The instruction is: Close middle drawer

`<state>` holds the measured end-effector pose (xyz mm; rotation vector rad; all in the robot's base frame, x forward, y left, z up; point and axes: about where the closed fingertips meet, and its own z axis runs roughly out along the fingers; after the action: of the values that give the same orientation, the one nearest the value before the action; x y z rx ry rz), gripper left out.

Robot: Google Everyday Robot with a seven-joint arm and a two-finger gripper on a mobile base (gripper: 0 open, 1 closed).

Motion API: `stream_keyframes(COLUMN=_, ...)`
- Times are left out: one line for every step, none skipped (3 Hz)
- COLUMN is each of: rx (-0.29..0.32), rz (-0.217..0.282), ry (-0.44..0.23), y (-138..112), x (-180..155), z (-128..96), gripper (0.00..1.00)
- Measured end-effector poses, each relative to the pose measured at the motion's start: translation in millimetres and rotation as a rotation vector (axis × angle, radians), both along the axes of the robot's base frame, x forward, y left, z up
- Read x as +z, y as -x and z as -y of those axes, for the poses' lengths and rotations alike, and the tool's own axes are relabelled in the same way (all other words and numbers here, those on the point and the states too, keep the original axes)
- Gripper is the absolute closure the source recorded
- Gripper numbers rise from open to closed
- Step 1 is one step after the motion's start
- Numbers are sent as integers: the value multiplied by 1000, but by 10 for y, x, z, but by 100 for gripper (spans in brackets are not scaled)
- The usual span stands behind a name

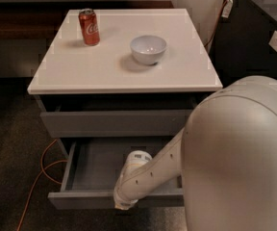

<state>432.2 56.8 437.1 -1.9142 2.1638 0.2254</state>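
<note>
The middle drawer (93, 165) is a wide grey tray pulled out of the white-topped cabinet (124, 66), below a shut grey drawer front (114, 123). Its flat front panel (81, 200) faces the bottom of the camera view. My white arm reaches down from the right across the drawer. My gripper (123, 205) is at the arm's end, right at the front panel, near its middle. The arm hides the drawer's right part.
A red cola can (89, 27) and a white bowl (148, 48) stand on the cabinet top. An orange cable (44, 165) lies on the dark carpet at the left. A dark cabinet (258, 37) stands to the right. My arm's large shell (239, 158) fills the lower right.
</note>
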Motion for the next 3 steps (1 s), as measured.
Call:
stream_keyframes(rx=-18, rz=36, ry=18, y=-280, x=-82, z=104, gripper=100)
stream_keyframes(rx=-32, rz=68, ry=22, y=-463, x=-86, z=165, gripper=100)
stream_keyframes(rx=-48, rz=112, ry=20, y=-683, x=-59, z=229, gripper=100)
